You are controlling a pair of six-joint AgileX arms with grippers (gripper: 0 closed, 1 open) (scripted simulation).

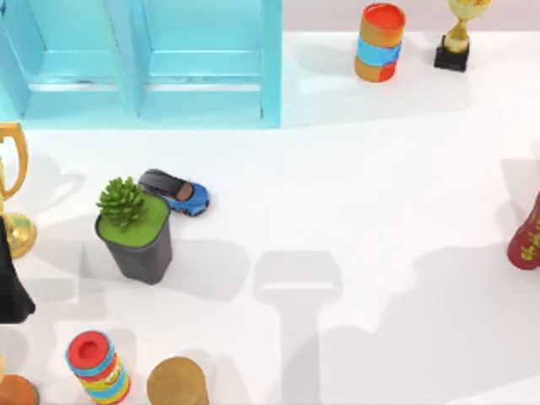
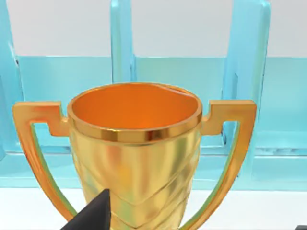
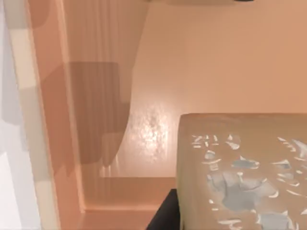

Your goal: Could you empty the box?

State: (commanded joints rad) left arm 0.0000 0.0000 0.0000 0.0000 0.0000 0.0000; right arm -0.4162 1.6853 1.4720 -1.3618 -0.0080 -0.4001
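White table open across centre and right; left end effector beside gold trophy at left edge, grip untellable.

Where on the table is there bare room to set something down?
The wide middle, between the toy car and the red bottle, is bare. The left side is crowded: potted plant, gold trophy, striped can. The cabinet fills the far left.
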